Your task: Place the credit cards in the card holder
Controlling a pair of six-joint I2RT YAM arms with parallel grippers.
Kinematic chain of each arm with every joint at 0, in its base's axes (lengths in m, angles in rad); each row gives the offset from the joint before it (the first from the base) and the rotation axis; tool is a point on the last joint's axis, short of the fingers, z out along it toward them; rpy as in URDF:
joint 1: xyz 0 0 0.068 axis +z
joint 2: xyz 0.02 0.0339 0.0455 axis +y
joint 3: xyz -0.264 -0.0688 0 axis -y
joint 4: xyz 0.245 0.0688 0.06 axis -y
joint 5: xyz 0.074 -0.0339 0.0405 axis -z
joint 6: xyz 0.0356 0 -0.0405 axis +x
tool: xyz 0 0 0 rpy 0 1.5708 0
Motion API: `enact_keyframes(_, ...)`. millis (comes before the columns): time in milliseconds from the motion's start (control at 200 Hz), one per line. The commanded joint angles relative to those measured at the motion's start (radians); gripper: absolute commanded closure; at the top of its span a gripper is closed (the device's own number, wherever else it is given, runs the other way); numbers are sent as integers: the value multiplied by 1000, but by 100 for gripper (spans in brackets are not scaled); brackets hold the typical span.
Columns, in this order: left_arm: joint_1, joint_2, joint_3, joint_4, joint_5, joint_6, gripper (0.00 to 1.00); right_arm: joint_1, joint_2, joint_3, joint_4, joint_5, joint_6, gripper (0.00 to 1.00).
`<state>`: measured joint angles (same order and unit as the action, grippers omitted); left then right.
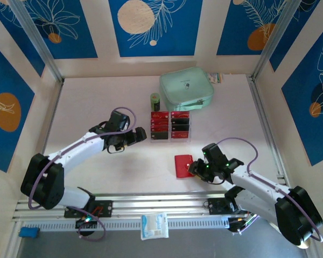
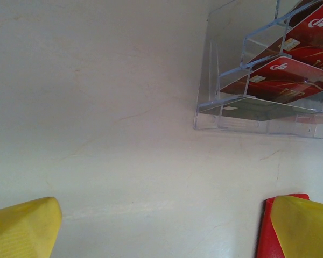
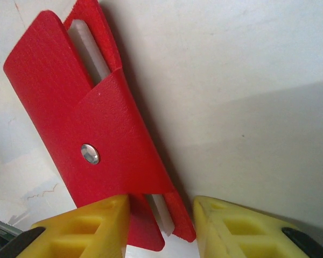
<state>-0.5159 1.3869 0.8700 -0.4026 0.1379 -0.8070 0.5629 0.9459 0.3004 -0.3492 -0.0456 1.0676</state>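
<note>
The red card holder (image 1: 184,165) lies snapped shut on the table, in front of the right arm. In the right wrist view the card holder (image 3: 86,107) shows its silver stud and pale inner pockets. My right gripper (image 1: 194,168) (image 3: 160,207) straddles its near end. The left finger touches the holder and the right finger stands a sliver off it. Red and black credit cards (image 1: 169,124) (image 2: 282,80) stand in a clear tiered tray (image 2: 204,115). My left gripper (image 1: 142,134) (image 2: 164,212) hangs wide open and empty, just left of the tray, with the card holder well off to its right.
A mint-green zip pouch (image 1: 186,88) lies behind the tray, and a small green and black cylinder (image 1: 155,101) stands at the tray's back left. A white packet (image 1: 154,226) rests on the aluminium rail at the near edge. Frame posts line both sides.
</note>
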Motion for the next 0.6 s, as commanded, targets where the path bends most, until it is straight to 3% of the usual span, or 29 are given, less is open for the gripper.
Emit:
enact_keyframes(0,-14,10,-12,12,2,-8,0,8,11,-33,44,-17,14,65)
enact_keyframes(55,-16,15,-11,14,2,-10,0,8,12,-35,59,-23,16,71)
enact_keyframes(175,-18,23,-14,22,8,-13,0,4,8,-40,107,-52,11,100)
enact_keyframes(370,-16,-6,-27,37,53,-27,0,-2,-86,17,108,-126,-7,100)
enact_keyframes(595,-17,-84,-88,220,165,-152,0,-2,-107,153,152,-230,8,100)
